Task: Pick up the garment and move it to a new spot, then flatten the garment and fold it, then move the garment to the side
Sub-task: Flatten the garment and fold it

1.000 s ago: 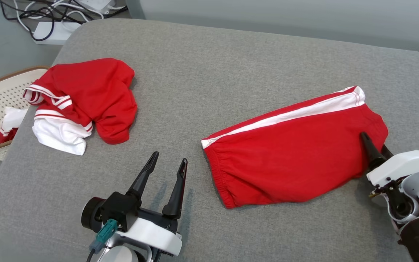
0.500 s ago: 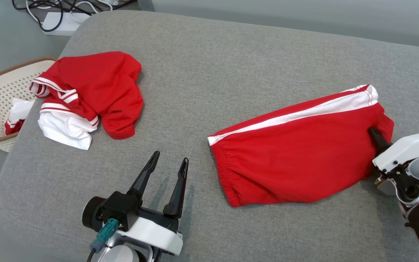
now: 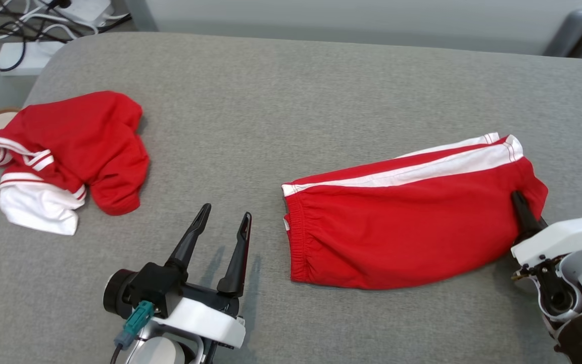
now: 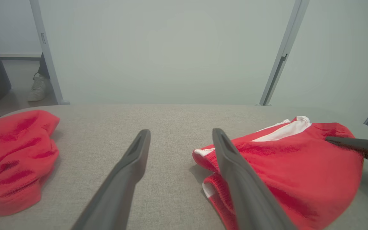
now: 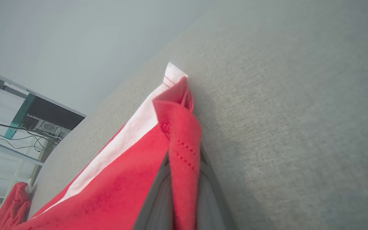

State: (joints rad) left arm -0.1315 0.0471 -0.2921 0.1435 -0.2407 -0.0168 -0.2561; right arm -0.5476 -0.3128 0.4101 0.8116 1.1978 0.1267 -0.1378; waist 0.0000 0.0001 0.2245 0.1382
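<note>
Right hand (image 3: 519,200) clamped on folded shorts (image 3: 402,227), left hand (image 3: 226,211) apart; two red garments, one crumpled jersey (image 3: 84,141) aside.

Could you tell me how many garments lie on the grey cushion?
2: red shorts at the right, an edge pinched in the right gripper; a crumpled red-and-white garment at the left. Others may hide beyond the left edge.

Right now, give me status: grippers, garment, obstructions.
Left gripper open, empty. Right gripper shut on red shorts at the hem end. Crumpled red-and-white garment far left, clear of them.
</note>
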